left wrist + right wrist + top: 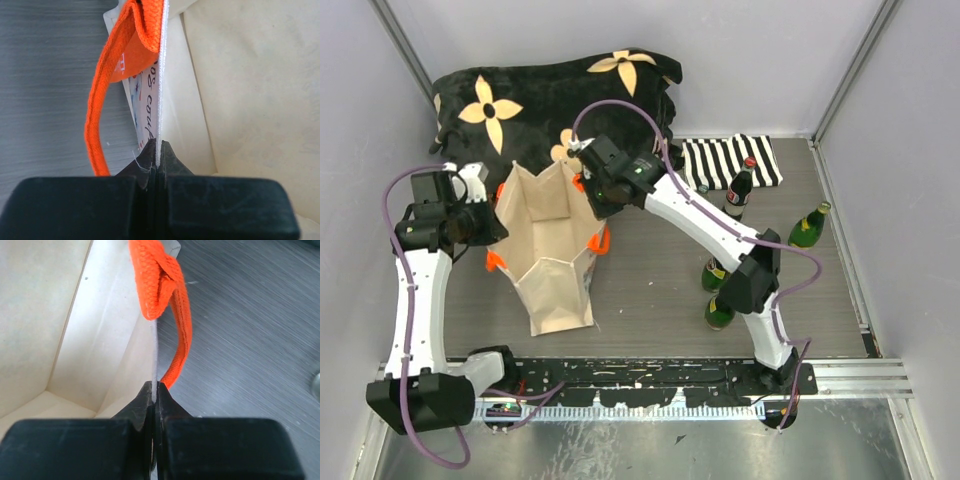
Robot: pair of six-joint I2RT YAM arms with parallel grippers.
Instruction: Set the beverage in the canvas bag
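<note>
left gripper (156,148) clenched on canvas bag (556,272) at its left rim, right gripper (154,388) clenched on its right rim; mouth open upward. 4 beverage bottles (719,313) stand upright right of bag, nearer right gripper.

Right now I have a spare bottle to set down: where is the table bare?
Bare table between the bag and the green bottles, and along the near edge before the bag. Crowded at the back: cushion, striped cloth, dark bottle.

top view looking down from high behind, wrist views close along their fingers (75,210), all sharing the canvas bag (555,285)
</note>
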